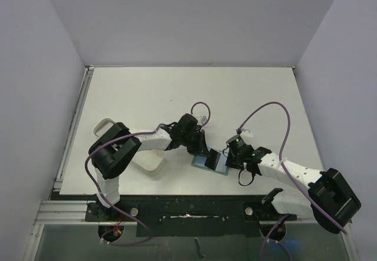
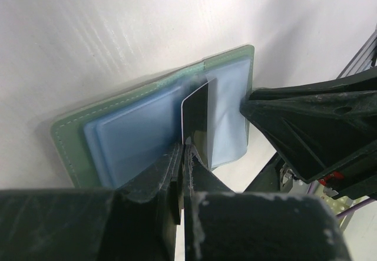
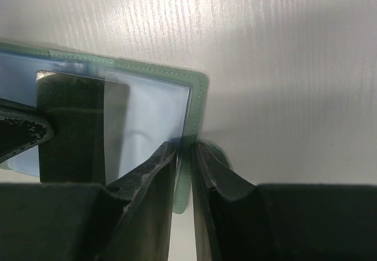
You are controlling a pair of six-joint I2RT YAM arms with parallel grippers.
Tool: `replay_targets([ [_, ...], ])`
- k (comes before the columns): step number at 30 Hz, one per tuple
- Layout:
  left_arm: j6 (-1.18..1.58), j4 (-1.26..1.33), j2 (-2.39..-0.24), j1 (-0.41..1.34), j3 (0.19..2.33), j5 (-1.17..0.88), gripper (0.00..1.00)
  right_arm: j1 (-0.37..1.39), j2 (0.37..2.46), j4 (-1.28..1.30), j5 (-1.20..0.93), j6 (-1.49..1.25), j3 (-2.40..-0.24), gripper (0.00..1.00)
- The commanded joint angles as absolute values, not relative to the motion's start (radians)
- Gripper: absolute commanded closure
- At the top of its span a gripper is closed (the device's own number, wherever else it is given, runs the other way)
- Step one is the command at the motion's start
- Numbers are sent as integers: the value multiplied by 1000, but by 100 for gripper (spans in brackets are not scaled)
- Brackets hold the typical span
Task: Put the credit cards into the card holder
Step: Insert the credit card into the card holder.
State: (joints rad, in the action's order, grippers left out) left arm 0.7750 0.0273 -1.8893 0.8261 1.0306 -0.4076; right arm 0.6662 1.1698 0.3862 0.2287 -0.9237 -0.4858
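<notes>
The card holder (image 2: pixel 132 140) lies open on the white table, sage green outside with light blue sleeves inside. My left gripper (image 2: pixel 184 147) is shut on a dark credit card (image 2: pixel 197 116), held on edge with its far end at the mouth of a blue sleeve. My right gripper (image 3: pixel 185 147) is shut on the green edge of the card holder (image 3: pixel 198 96), near its snap tab. From the right wrist the same credit card (image 3: pixel 76 125) shows partly under the clear sleeve. In the top view both grippers meet over the card holder (image 1: pixel 207 161) near the table's front edge.
A white oblong tray (image 1: pixel 154 165) sits under the left arm at the front left. The right gripper's body (image 2: pixel 318 125) stands close beside the left fingers. The table's front edge and metal rail (image 1: pixel 188 205) run just in front of the holder.
</notes>
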Motion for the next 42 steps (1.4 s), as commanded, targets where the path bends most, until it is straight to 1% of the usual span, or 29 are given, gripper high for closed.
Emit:
replay_targets([
  [1, 797, 73, -1908, 841, 1051, -386, 100, 663, 1186, 339, 234, -937, -471, 81],
  [10, 861, 141, -1905, 845, 1021, -360, 100, 664, 1179, 334, 223, -943, -472, 81],
  [18, 865, 148, -1880, 848, 991, -306, 100, 665, 1141, 349, 232, -957, -459, 81],
  [26, 924, 230, -1879, 876, 952, -289, 100, 673, 1146, 341, 222, -971, -456, 80],
  [31, 931, 229, -1862, 882, 945, -264, 99, 675, 1126, 355, 226, -977, -464, 80],
  [36, 913, 190, -1821, 886, 946, -220, 78, 673, 1083, 393, 239, -979, -478, 77],
  [39, 908, 184, -1808, 889, 945, -212, 73, 671, 1062, 395, 240, -980, -476, 77],
  [42, 909, 186, -1812, 897, 946, -210, 69, 666, 1062, 387, 240, -983, -469, 79],
])
